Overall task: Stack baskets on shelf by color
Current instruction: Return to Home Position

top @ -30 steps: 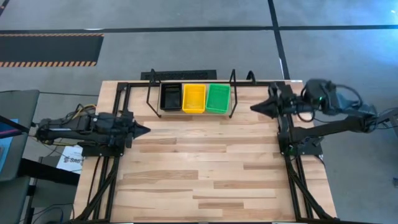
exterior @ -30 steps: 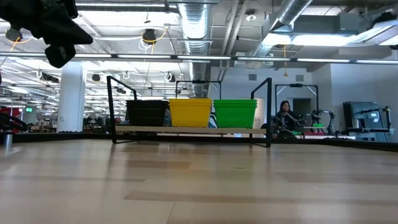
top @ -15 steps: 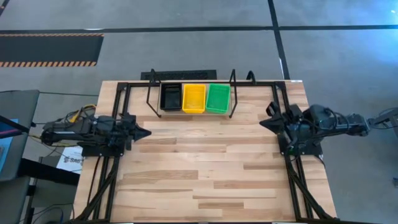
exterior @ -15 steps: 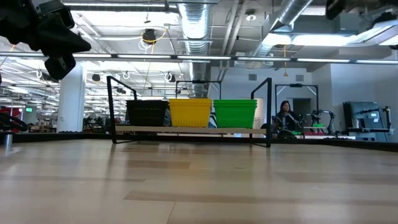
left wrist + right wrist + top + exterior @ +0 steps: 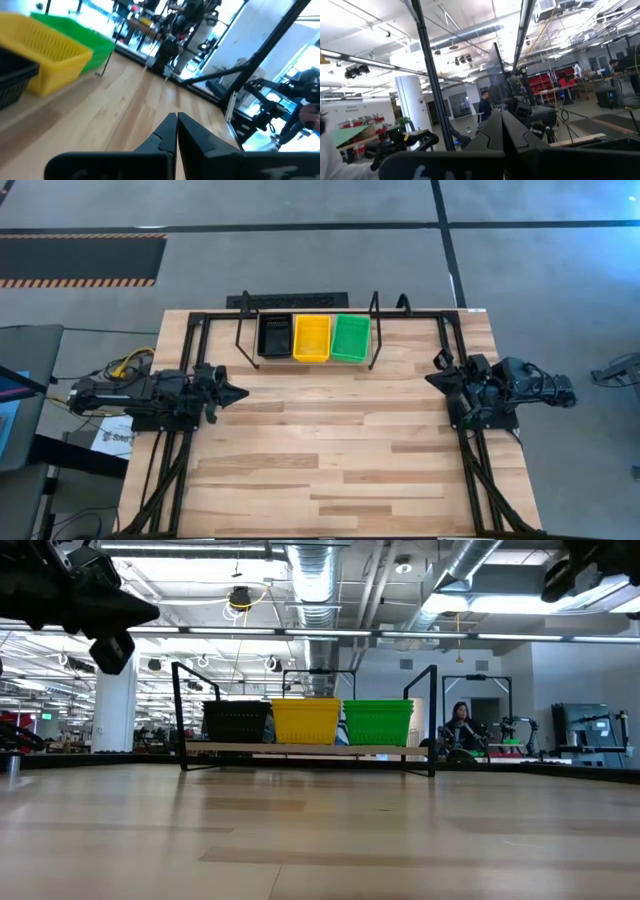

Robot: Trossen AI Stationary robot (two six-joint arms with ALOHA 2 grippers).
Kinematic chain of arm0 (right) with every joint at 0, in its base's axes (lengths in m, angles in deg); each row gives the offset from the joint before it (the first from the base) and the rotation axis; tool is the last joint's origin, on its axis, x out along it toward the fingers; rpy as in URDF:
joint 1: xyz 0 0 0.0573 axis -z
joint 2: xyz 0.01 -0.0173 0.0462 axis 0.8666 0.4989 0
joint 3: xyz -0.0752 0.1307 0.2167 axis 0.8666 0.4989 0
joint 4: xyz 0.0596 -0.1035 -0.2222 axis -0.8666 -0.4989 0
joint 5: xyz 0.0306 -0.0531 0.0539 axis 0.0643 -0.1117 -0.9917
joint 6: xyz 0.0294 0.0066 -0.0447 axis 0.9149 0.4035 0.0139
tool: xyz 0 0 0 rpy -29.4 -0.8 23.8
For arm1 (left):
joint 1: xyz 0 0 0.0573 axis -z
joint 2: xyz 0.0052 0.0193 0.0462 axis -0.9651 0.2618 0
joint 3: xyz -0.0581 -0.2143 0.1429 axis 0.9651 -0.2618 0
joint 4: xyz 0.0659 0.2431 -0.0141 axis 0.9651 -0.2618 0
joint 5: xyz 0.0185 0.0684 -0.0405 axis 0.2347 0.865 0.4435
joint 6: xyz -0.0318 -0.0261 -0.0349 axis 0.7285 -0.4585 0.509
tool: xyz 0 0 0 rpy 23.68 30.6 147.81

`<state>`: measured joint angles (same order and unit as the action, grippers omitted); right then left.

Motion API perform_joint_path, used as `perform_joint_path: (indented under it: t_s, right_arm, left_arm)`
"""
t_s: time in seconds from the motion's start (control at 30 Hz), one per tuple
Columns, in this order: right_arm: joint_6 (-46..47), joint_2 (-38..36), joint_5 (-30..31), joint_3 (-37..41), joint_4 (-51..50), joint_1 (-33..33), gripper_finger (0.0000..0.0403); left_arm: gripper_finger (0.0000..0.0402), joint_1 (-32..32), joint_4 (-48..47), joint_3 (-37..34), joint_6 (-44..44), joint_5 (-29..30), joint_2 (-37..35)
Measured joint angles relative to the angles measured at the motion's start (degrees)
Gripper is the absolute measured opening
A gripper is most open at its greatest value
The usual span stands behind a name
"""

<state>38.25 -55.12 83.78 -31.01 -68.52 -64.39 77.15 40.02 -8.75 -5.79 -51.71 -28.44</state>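
Observation:
The black wire shelf (image 5: 240,330) stands at the table's far edge. On it, side by side, sit a black stack of baskets (image 5: 275,335), a yellow stack (image 5: 312,338) and a green stack (image 5: 351,338); they also show in the low view (image 5: 306,720). My left gripper (image 5: 243,392) is shut and empty at the table's left side, pointing right; its shut fingers show in the left wrist view (image 5: 177,120). My right gripper (image 5: 430,377) is shut and empty at the table's right side, pointing left (image 5: 501,117).
The black table frame's rails (image 5: 190,350) run along the left, right and far sides of the wooden table (image 5: 330,450). A person (image 5: 458,730) sits in the room beyond the table. Papers (image 5: 115,435) lie off the table's left edge.
My right arm has drawn back from beside the shelf toward the table's near and right side and folded in over its base. My left gripper has moved a little.

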Motion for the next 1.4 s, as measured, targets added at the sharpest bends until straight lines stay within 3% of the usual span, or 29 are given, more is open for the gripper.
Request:
perform_joint_path:
  t_s: [0.2, 0.37, 0.43, 0.63, 1.03, 1.13, 1.27, 1.4]
  right_arm:
    - [0.4, 0.1, 1.4, 0.7, 0.7, 0.0, 0.0000]
    - [7.0, 0.1, 14.6, 0.6, 0.9, 0.0, 0.0016]
    - [7.3, 0.1, 17.2, 0.6, -0.2, 0.0, 0.0025]
    - [7.4, 0.3, 15.7, 0.6, -1.5, -0.7, 0.0041]
    - [12.3, 0.3, 15.0, 0.6, -7.9, -2.8, 0.0042]
    - [12.3, 0.2, 14.8, 0.6, -7.9, -2.8, 0.0042]
    - [2.0, 0.2, 9.8, 0.6, -8.4, -3.6, 0.0042]
    - [2.4, 0.2, 3.8, 0.6, -9.6, -5.1, 0.0043]
  left_arm:
    - [0.0000, 0.0, 4.6, -3.6, -0.6, -1.4, 0.0]
    - [0.0000, 0.0, -0.2, -3.4, 6.8, 3.9, 0.2]
    - [0.0000, 0.0, -0.2, -3.3, 8.3, 4.5, 0.5]
    - [0.0000, 0.0, -1.4, -3.1, 7.1, 0.7, 0.5]
    - [0.0000, 0.1, -1.2, -3.1, 9.1, 3.0, 0.4]
    - [0.0000, 0.1, -1.2, -3.1, 5.2, 2.9, 0.4]
    - [0.0000, 0.2, 0.7, -3.2, -1.6, 0.0, 0.4]
    - [0.0000, 0.2, 2.4, -3.2, -5.5, -3.0, 0.4]
